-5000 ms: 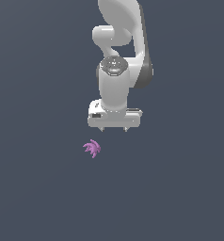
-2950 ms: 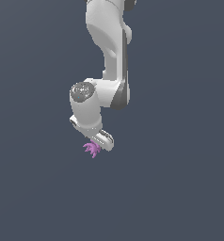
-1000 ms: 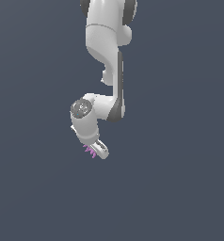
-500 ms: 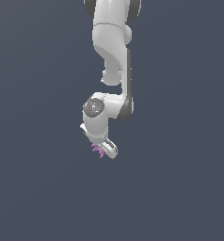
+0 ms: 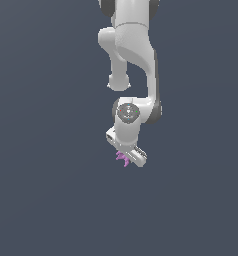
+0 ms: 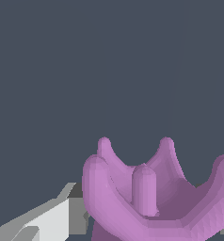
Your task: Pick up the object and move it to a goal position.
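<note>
— How's the arm sitting on your end?

— I've got the one arm [image 5: 133, 60] coming down from the top of the exterior view. It bends at a rounded joint, and the wrist section below that is turned so the hand tilts toward the exterior view's right. The gripper [image 5: 127, 158] is at the lowest point of the arm, against a plain dark background.

— And the object?

— The object [image 5: 122, 158] is a small purple-magenta spiky piece poking out at the gripper's tip, on the side toward the exterior view's left. In the wrist view it sits close to the camera, with its prongs curving away from it.

— Is the gripper clamped on it?

— I see one pale finger [image 6: 43, 219] right beside the object in the wrist view. The other finger is hidden behind the purple shape. The piece sits in at the fingertips, but I cannot tell from either picture whether the jaws are pressed onto it.

— Counts?

— One arm, one gripper, one object. On the object I count about five prongs in the wrist view; the outer one is cut off by the frame edge.
</note>
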Controlling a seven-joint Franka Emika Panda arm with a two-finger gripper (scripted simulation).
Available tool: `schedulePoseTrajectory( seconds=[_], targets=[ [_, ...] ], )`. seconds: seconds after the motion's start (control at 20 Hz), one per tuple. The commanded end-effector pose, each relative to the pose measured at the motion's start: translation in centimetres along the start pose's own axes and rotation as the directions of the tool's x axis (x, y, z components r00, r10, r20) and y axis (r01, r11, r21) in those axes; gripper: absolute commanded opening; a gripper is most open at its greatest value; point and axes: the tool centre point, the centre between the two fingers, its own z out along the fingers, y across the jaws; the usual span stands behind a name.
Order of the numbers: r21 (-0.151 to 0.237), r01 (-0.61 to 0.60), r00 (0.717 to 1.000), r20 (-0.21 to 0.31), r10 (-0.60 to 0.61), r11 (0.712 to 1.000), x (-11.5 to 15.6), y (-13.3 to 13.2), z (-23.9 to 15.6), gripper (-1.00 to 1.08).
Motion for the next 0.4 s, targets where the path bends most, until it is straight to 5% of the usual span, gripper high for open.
schedulePoseTrajectory(
  seconds=[0.0, 0.35],
  targets=[
    [0.000, -0.002, 1.000, -0.001, 0.002, 1.000, -0.82, -0.86, -0.05, -1.00],
    [0.000, -0.002, 1.000, -0.001, 0.002, 1.000, -1.13, -1.42, -0.08, -1.00]
  ],
)
